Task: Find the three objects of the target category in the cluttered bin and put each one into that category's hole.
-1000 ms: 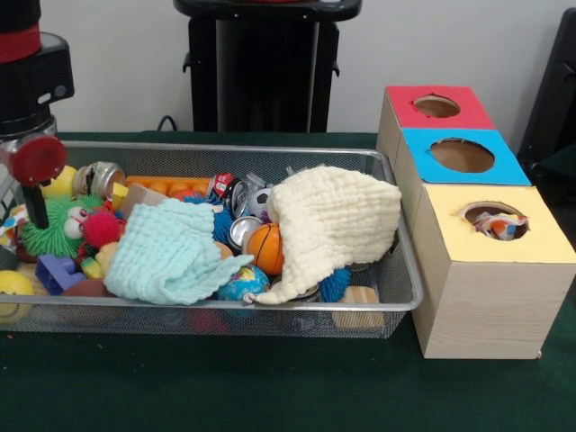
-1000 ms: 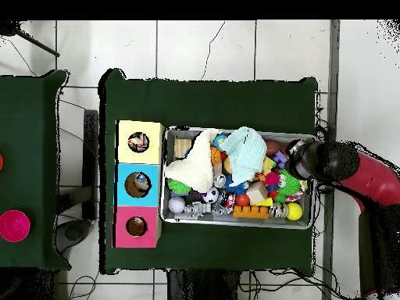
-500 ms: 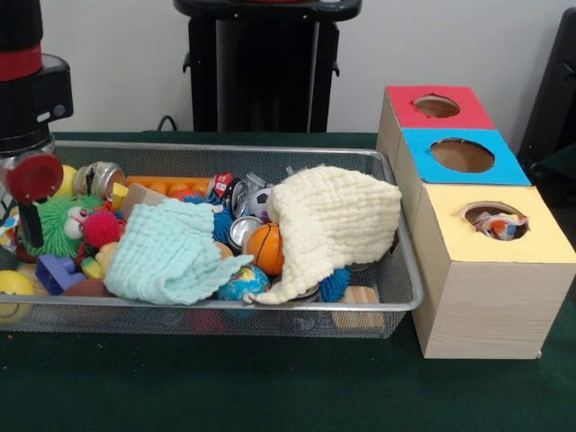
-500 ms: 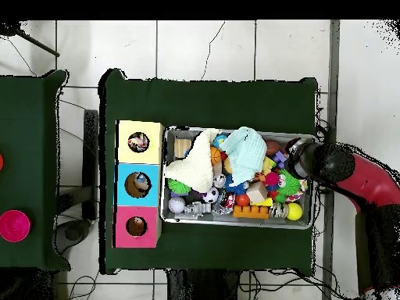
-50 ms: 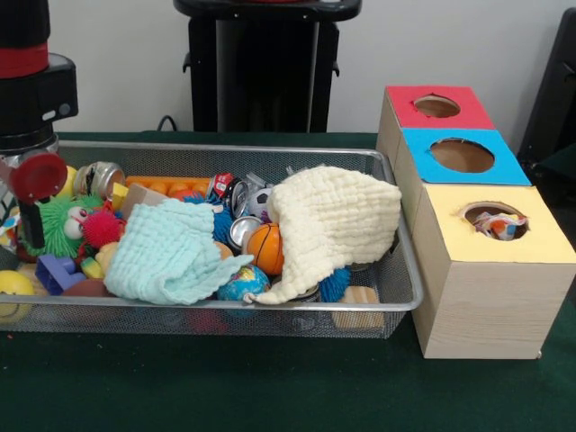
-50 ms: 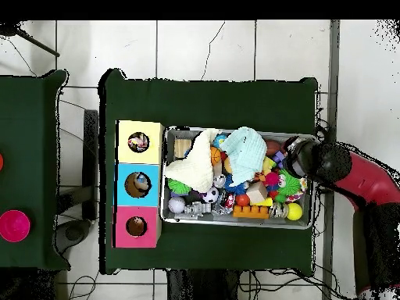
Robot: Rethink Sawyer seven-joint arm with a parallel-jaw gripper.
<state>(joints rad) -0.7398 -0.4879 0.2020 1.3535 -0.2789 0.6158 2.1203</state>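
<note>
The gripper (image 5: 31,193) keeps drifting inward over the bin's (image 5: 216,149) short end farthest from the boxes, and whether it is open or closed I cannot tell. Under it sits the green fuzzy toy (image 5: 56,225); mint cloth (image 5: 166,252) and cream cloth (image 5: 333,220) lie untouched. No pick yet, so the yellow box (image 5: 490,270) waits.

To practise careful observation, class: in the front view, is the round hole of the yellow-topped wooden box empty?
No: something multicoloured shows inside the hole of the yellow-topped wooden box.
</note>
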